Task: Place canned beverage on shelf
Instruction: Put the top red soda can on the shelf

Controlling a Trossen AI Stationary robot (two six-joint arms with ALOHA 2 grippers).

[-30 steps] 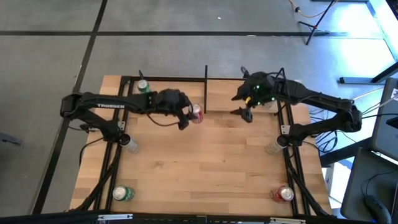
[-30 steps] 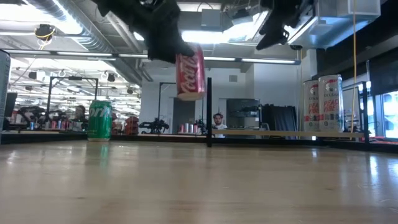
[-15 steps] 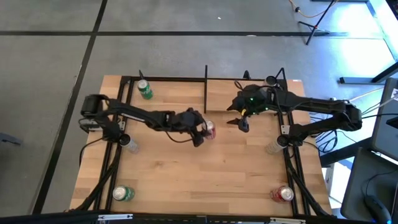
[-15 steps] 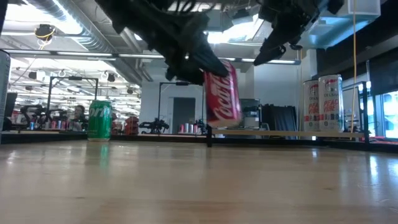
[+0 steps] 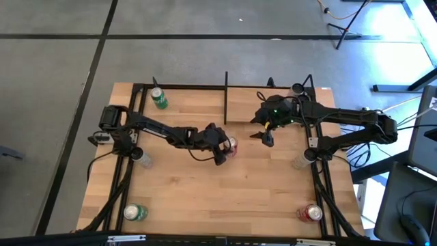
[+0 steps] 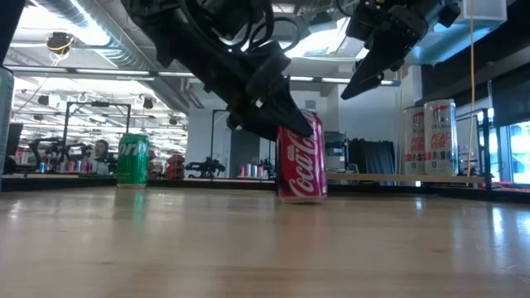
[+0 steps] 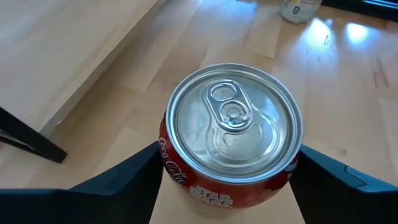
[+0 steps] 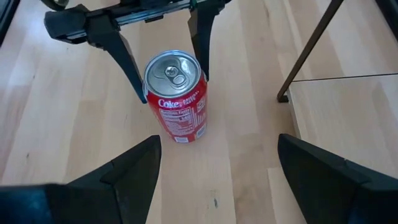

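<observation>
— Red cola can (image 5: 233,145): upright on the worktop (image 5: 205,198), base flat on the wood, straddled by the left gripper (image 5: 225,147).

— Held, or let go?

— Cannot tell. Left gripper close against both sides of the can, reaching down to it at a slant from above.

— On the shelf (image 5: 242,102) yet?

— Not yet. Standing on the bare worktop, just past the left gripper's tip, near the black post at the shelf's corner but apart from it.

— And the right gripper (image 5: 261,138)?

— Spread wide and empty, hanging above the worktop, facing the can from the side opposite the left gripper, near but not touching. Shelf board just beside it.

— Anything else close by?

— Two tall cans (image 6: 426,136) upright on the shelf, well beyond the right gripper. Green can (image 5: 158,98) on the worktop, far behind the left gripper.
</observation>
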